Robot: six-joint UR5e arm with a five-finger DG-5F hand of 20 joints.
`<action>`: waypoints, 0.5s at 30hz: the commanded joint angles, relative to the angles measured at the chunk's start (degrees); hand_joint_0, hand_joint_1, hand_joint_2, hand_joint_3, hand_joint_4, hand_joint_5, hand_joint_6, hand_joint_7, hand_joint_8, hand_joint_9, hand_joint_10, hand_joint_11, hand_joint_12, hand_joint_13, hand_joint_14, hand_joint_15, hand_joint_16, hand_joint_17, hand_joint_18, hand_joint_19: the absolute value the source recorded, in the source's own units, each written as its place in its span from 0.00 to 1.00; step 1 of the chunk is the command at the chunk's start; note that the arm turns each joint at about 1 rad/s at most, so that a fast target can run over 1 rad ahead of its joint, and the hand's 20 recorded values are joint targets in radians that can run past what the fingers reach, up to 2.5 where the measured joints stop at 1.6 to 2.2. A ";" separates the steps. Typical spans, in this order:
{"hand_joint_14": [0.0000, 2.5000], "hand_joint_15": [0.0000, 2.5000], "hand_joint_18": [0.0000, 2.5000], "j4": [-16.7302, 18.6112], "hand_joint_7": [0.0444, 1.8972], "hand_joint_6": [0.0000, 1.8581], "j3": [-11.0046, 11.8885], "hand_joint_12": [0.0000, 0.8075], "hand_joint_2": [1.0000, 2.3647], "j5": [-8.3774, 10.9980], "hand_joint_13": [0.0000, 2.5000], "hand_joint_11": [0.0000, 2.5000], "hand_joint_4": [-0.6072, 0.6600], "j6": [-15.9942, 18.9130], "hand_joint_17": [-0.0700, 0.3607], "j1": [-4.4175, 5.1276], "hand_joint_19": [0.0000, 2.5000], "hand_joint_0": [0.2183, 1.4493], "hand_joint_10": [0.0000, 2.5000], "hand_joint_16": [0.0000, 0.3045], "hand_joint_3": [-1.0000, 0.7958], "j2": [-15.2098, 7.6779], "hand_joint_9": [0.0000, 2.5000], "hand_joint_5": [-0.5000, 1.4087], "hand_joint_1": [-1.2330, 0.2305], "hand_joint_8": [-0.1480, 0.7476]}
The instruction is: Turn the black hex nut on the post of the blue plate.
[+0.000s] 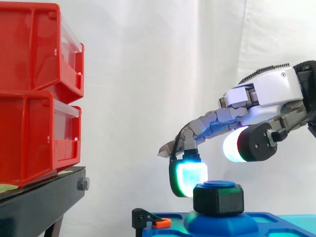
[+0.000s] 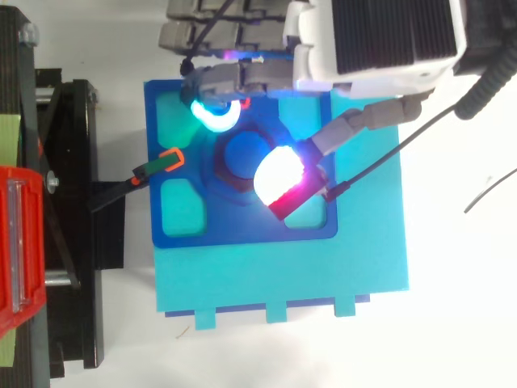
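At the far left, clear of the work, red bins point(image 1: 34, 94) sit on the stand point(image 1: 39, 197). An orange clip point(image 1: 161, 223) lies at the left edge of the plate point(image 1: 291, 219). Just right of it, one glowing fingertip point(image 1: 190, 178) hangs at the left flank of the nut point(image 1: 217, 200), touching it or very nearly so. The nut sits low on the post point(image 2: 242, 153), on the raised blue hub in the middle of the plate. The thumb pad point(image 1: 234, 144) hovers above the nut's right side, clear of it. The hand point(image 1: 271, 89) is thus spread over the nut with no pinch closed. The task looks to be at the approach stage. Nothing shows how far the nut has turned, and grip and turn seem left to do.
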 commanded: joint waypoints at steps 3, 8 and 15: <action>0.00 0.01 0.00 0.06 0.59 0.27 0.00 0.43 0.00 -1.85 0.08 0.00 0.61 -0.44 0.45 -1.50 0.02 0.20 0.00 0.18 0.28 0.01 0.09 0.17 0.68 0.41; 0.00 0.01 0.00 0.06 0.59 0.27 0.44 0.43 0.00 -2.38 0.08 0.00 0.61 -0.44 0.45 -1.68 0.02 0.20 0.00 0.18 0.28 0.01 0.09 0.17 0.68 0.41; 0.00 0.01 0.00 0.23 0.55 0.27 2.38 0.43 0.00 -2.11 0.08 0.00 0.62 0.00 0.45 -0.71 0.02 0.20 0.00 0.18 0.28 0.01 0.09 0.16 0.68 0.41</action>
